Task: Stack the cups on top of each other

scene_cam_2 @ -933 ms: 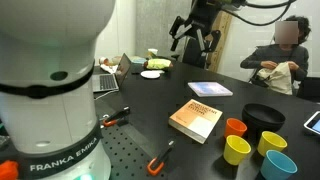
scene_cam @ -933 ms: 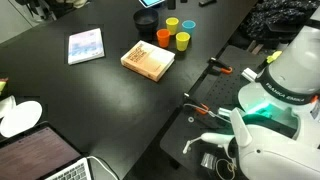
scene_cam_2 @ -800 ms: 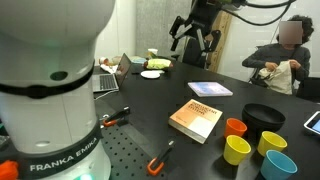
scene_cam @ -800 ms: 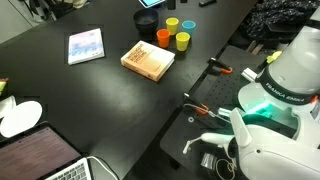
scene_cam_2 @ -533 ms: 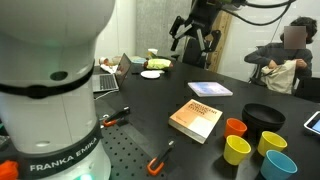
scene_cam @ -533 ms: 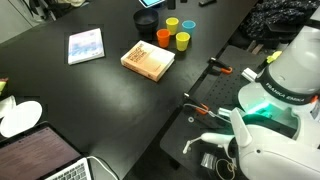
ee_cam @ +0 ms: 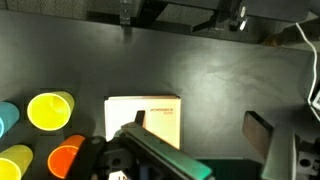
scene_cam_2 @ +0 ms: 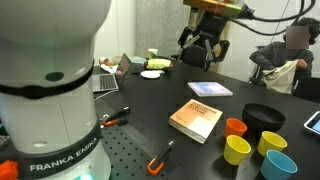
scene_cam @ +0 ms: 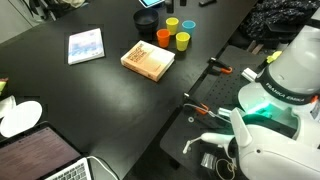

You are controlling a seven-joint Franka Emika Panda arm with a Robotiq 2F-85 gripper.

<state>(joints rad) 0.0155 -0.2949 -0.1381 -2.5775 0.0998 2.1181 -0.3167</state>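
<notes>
Four small cups stand in a cluster on the black table: two yellow [scene_cam_2: 236, 150] [scene_cam_2: 272, 143], one orange [scene_cam_2: 236, 128], one blue [scene_cam_2: 278, 166]. In an exterior view they are at the far end: yellow [scene_cam: 172, 23], blue [scene_cam: 188, 25], orange [scene_cam: 163, 36], yellow [scene_cam: 182, 41]. The wrist view shows them at lower left: yellow [ee_cam: 50, 110], orange [ee_cam: 66, 158], yellow [ee_cam: 15, 160], blue [ee_cam: 5, 115]. My gripper [scene_cam_2: 204, 45] hangs high above the table, open and empty [ee_cam: 200, 128], well away from the cups.
A tan book [scene_cam_2: 195, 120] [scene_cam: 147, 60] [ee_cam: 143, 118] lies next to the cups. A dark round dish [scene_cam_2: 263, 117] sits behind them. A blue-white booklet [scene_cam: 85, 46], a white plate [scene_cam: 20, 117], a laptop [scene_cam: 45, 160] and orange-handled tools [scene_cam_2: 160, 158] are on the table.
My gripper has moved to the right and slightly down in the exterior view that shows it. The cups and the book have not moved.
</notes>
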